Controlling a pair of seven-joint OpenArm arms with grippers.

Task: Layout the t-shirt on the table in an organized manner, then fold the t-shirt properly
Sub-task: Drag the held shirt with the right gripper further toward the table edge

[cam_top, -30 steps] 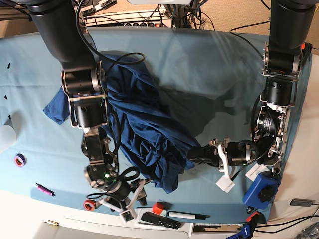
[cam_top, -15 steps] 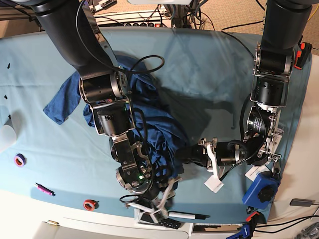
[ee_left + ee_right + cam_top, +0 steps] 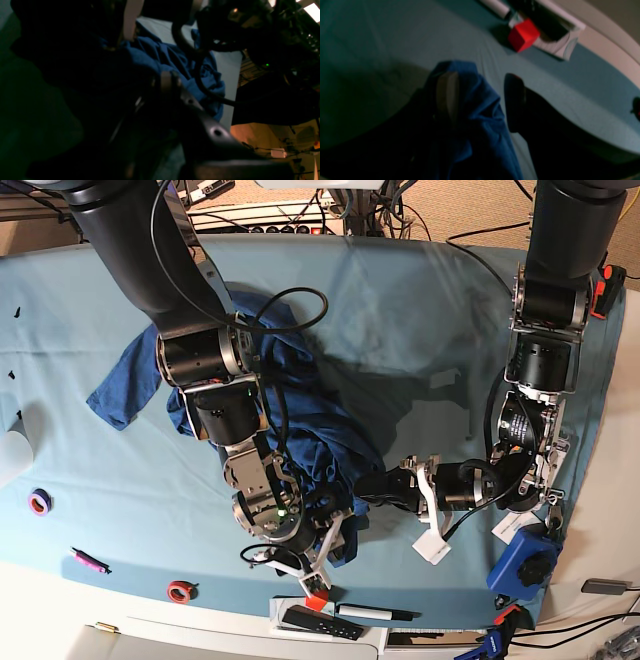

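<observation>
Light teal cloth covers the wide table [image 3: 420,300], and small things lie along its near edge: a purple ring of tape [image 3: 39,502] and a pink marker [image 3: 88,561] at the left, then a red ring [image 3: 180,590], a small red cube [image 3: 523,35], a black remote control [image 3: 320,621] and a black marker pen [image 3: 375,613].

The dark navy-blue knit t-shirt [image 3: 300,430] lies crumpled in the middle of the table, with one sleeve spread toward the left edge.

Compared with half a second ago, the right arm has moved a little away from the near edge, and the bunch of cloth under it is pulled closer to the red cube.

The right gripper [image 3: 480,100] stands wide apart, and a fold of the t-shirt lies between and below its fingers [image 3: 446,97].

The left gripper [image 3: 375,488], raised over the table's right half, is clenched at the hem of the t-shirt, and the dark wrist view shows cloth against it.
</observation>
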